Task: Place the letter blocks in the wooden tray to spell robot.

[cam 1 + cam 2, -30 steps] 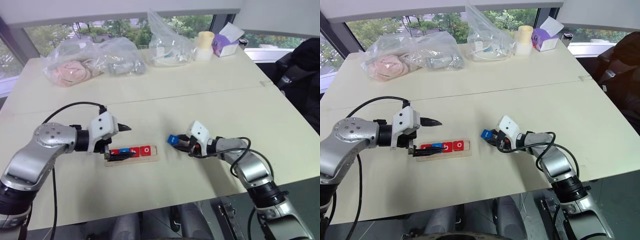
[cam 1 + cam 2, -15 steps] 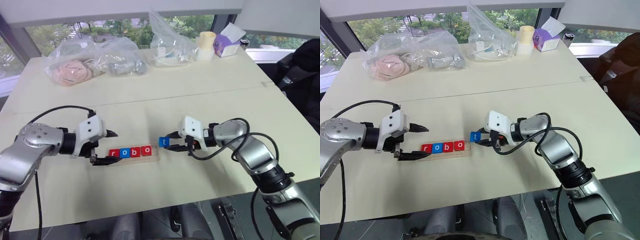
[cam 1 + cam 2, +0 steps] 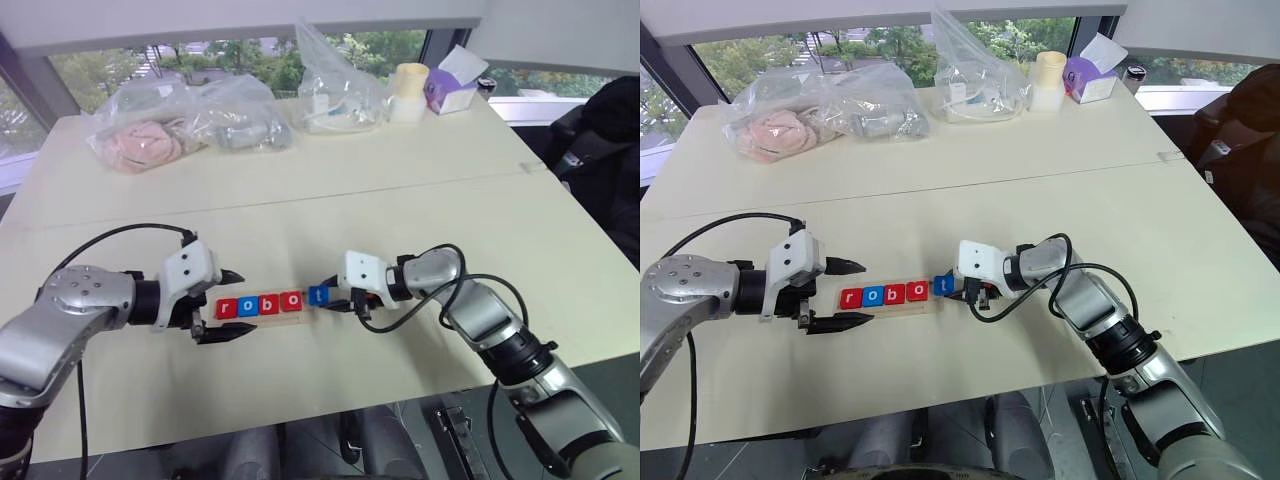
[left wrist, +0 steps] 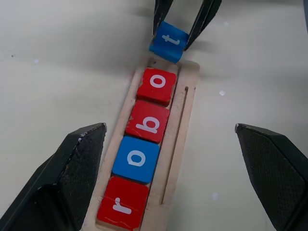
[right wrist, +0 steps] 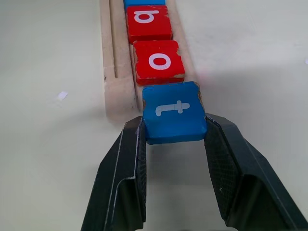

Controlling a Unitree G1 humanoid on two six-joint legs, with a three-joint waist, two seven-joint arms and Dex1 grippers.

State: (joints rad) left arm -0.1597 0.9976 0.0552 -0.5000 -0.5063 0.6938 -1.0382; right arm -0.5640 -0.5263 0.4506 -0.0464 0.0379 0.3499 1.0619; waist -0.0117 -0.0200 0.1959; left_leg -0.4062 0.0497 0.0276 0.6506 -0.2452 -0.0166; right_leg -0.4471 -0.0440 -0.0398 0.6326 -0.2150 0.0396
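Blue t block (image 5: 173, 112) sits clamped in the right hand (image 5: 174, 144) at the wooden tray's (image 4: 185, 115) end, beside r-o-b-o (image 4: 142, 151); left hand (image 3: 228, 305) gapes wide at the tray's other end on the desk (image 3: 400, 200).

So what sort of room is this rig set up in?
Probably an office or lab used for tabletop tests. A plain pale table stands under a row of windows with trees outside, and at its far edge lie plastic bags and a tissue box.
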